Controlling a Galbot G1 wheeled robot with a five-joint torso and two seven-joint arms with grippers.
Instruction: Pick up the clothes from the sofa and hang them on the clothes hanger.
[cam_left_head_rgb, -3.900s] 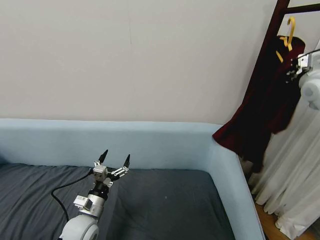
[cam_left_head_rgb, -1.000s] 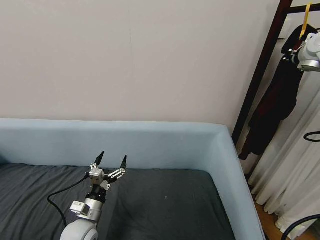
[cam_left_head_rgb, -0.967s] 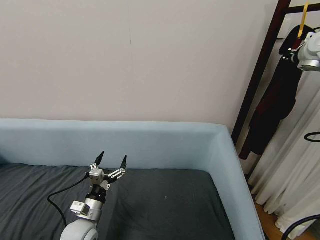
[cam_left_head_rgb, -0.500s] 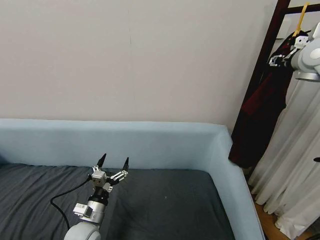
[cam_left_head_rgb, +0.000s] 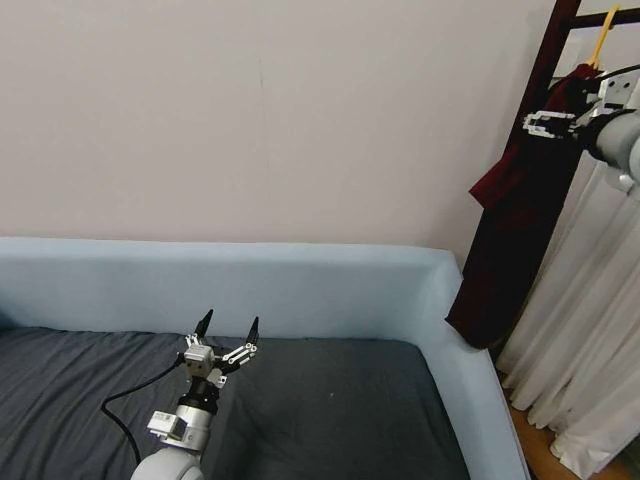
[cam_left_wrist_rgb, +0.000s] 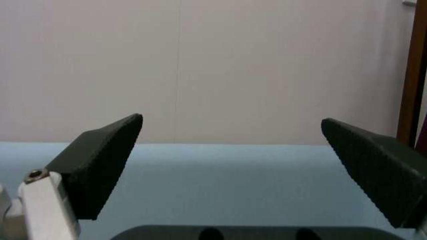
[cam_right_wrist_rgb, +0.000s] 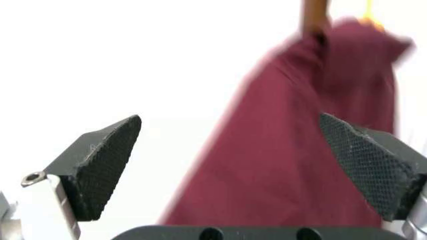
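1. The dark red cloth garment (cam_left_head_rgb: 510, 220) hangs from a yellow hanger (cam_left_head_rgb: 603, 35) on a dark wooden rack (cam_left_head_rgb: 552, 45).
2. The right gripper (cam_left_head_rgb: 532, 124), released and spread, is moving beside the garment's shoulder.
3. The left gripper (cam_left_head_rgb: 231, 320), spread wide, hovers over the pale blue sofa (cam_left_head_rgb: 300, 285).

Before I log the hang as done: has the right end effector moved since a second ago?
Yes. The right end effector has backed leftward from the yellow hanger, toward the dark rack post, fingers open.
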